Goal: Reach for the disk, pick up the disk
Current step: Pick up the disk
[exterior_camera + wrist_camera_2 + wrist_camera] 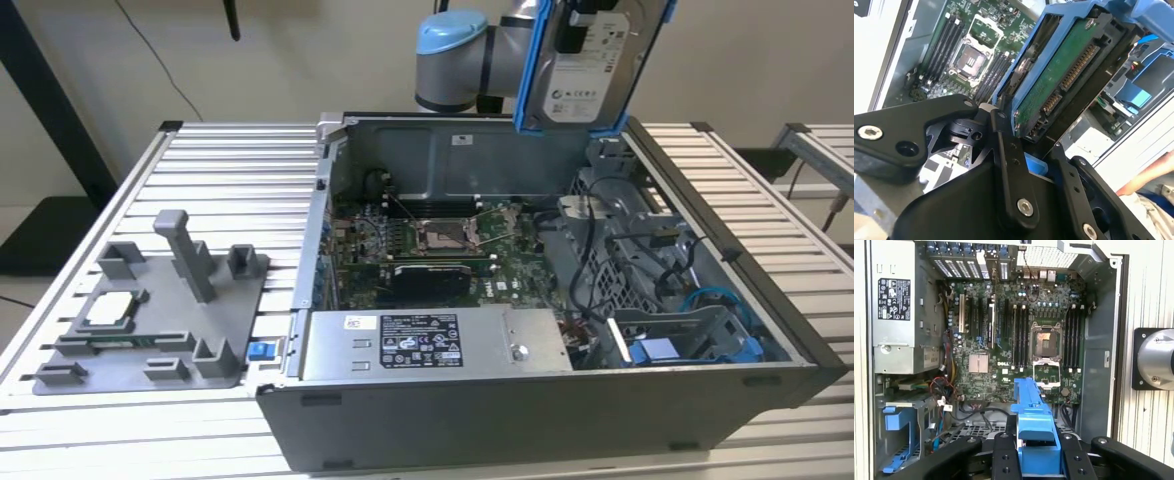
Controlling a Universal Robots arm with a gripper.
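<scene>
Disk: the disk (583,70) hung in the air above the rear of the open computer case (534,400), standing on edge, its white label facing the exterior camera and the blue frame running down both long sides.
Disk underside: in the second wrist view the disk (1064,75) showed its green circuit board and connector row, tilted, with the motherboard (969,55) well below it.
Gripper: in the first wrist view the gripper (1037,450) was clamped on the blue frame of the disk (1034,415); the black fingers (1003,455) pressed against either side of the frame.
Fingers against disk: in the second wrist view one finger (1014,170) lay along the disk's edge, touching it; the disk sat between the two fingers, its end reaching out beyond them.
Case: lid off, power supply (427,343) at the near side, an empty blue drive bracket (899,435) in the bay.
Fixture: a grey tray (147,310) lay on the table (214,170) to the exterior view's left, well apart from the disk.
</scene>
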